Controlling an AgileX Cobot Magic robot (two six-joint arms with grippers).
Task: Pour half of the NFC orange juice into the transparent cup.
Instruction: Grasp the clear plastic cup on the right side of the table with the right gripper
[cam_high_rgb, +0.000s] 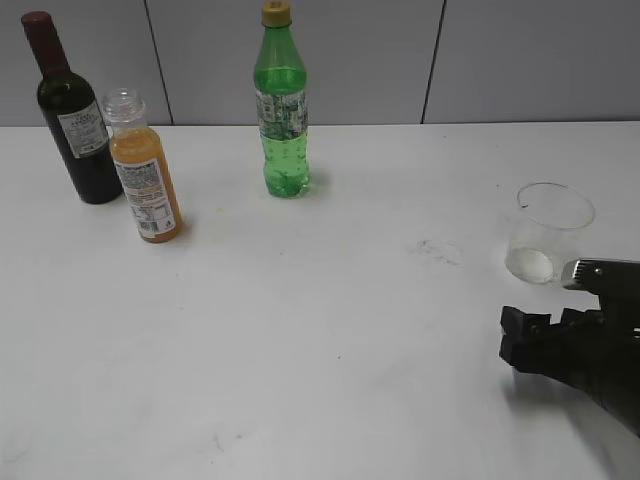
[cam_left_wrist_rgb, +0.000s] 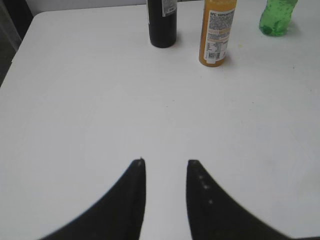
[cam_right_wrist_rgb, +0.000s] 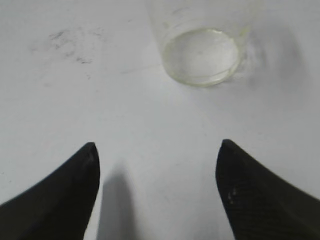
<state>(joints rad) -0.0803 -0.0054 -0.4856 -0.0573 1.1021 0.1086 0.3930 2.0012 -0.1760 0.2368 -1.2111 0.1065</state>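
Right, my right pincer (cam_right_wrist_rgb: 157, 152) hangs low at the worktop's (cam_high_rgb: 330, 330) right edge, jaws spread wide with nothing between them, lined up on the cup (cam_right_wrist_rgb: 202, 50) just ahead, I'd say ready to steady it. The cup stands upright and looks empty. My left pincer (cam_left_wrist_rgb: 165, 162) hovers over bare worktop, jaws narrow and empty, pointed at the bottles well beyond. Far back near the left corner stands the juice bottle (cam_high_rgb: 143, 170), uncapped, orange nearly to the shoulder, just beside the dark wine bottle (cam_high_rgb: 72, 115). Further along the back edge stands the green soda bottle (cam_high_rgb: 283, 105), capped and partly full.
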